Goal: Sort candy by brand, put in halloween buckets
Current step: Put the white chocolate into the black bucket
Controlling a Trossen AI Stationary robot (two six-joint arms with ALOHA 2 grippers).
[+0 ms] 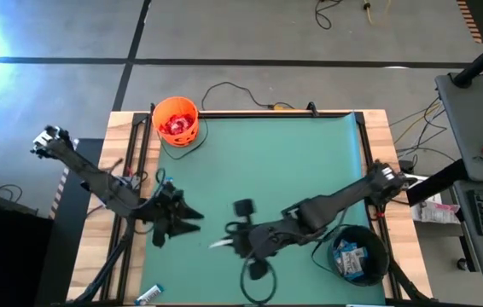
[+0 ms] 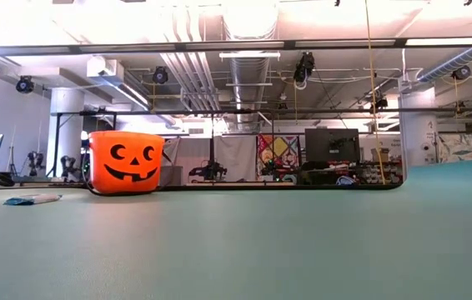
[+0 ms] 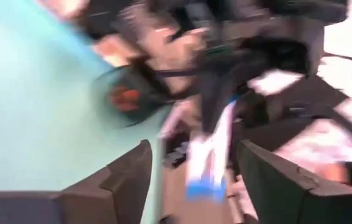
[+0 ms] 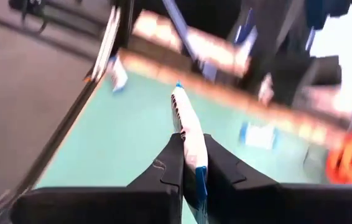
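Green mat on a wood-edged table (image 1: 378,128), lab clutter behind. Right gripper (image 4: 188,163) clenched on a slim blue-and-white bar (image 4: 187,127), mid-mat near the front edge. Black bucket (image 1: 359,253) sits just beside that arm, blue bars inside; orange pumpkin bucket (image 1: 176,120) with red packets at far left corner. Left gripper (image 3: 191,171) released, empty, near the left edge. Swing right over the black bucket's mouth, release low. Stray bar (image 1: 150,294) at front-left edge left.

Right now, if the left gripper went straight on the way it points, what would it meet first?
Most likely the blue-and-white candy bar pinched in the right gripper, which lies straight ahead of the left gripper's open fingers. The gap is hard to judge.
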